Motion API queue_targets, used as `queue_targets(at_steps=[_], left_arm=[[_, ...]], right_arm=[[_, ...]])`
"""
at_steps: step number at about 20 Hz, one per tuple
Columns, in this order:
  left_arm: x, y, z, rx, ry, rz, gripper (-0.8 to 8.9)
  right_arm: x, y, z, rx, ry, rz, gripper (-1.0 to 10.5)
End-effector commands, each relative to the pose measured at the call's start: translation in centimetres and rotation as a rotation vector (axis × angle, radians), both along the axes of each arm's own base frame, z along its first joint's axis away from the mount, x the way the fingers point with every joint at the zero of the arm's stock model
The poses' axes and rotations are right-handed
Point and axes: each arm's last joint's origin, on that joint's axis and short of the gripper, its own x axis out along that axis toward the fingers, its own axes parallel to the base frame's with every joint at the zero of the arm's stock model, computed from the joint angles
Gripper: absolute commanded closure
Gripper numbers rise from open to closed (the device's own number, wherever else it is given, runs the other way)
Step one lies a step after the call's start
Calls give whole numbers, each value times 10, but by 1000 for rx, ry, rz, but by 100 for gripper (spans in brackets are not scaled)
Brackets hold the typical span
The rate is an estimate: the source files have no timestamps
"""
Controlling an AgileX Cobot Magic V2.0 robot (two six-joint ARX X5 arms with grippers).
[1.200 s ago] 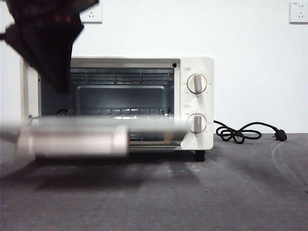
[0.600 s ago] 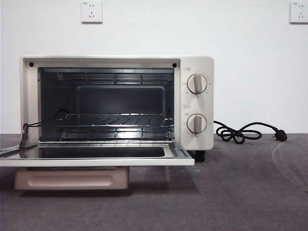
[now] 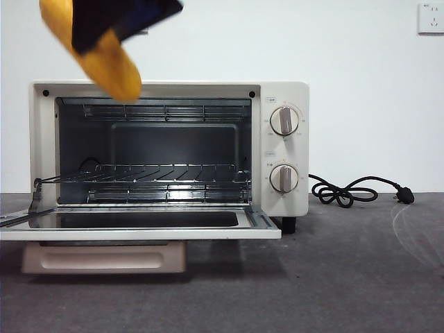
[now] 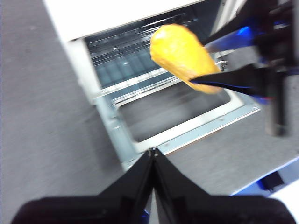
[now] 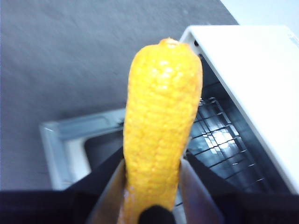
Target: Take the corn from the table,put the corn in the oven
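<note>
Above the oven (image 3: pixel 166 149), door lowered flat over the surface (image 3: pixel 347 277), the corn (image 3: pixel 104 59) was held aloft, pinched by the right end effector (image 5: pixel 152 186); left end effector (image 4: pixel 153 156) was pressed together, nearby.

The corn (image 5: pixel 161 135) looks waxy and faintly glossy, its yellow skin pebbled with fine rows of kernels. The oven (image 3: pixel 284 149) has a smooth cream shell with a satin sheen — painted metal or plastic, hard to say. Its wire rack (image 3: pixel 166 173) is bright, shiny metal, and the dropped door (image 3: pixel 139 220) holds dark reflective glass in a polished frame. The table (image 3: pixel 333 277) is dark grey, matt and rough, while the black cord (image 3: pixel 347 191) looks rubbery
</note>
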Motion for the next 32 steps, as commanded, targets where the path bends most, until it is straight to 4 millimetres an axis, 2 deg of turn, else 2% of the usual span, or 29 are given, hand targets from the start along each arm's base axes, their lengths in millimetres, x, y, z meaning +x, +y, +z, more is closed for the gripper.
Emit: queue_targets(at_steps=[1,4,7,13,16,19,22,25,32], left_arm=[[-6,7,-2,13,-1,55,820],[-11,12,-4,23,2,76,820],[-12,13,-4,19,-3,76,820],[-12,12,-4,19,-2,75,820],[-12,12,-4,19,-2,75,820],[-12,12,-4,19,-2,75,819],[-12,12,-4,18,-3,75,820],[-12,12,-4,18,-3,75,820],[-12,12,-4,18,-4,75,820]], right_arm=[[11,13,-23,-162,-143,-1,959],[23,27,-49,-312,-289,-50,959],[34,38,-72,-394,-366,-83,959],[53,42,-101,-506,-458,-194,959],[61,38,-105,-532,-451,-222,955],[62,37,-106,-540,-444,-216,791],[62,37,-106,-538,-442,-215,777],[62,37,-106,-527,-435,-212,605],[58,39,-104,-525,-445,-249,591]])
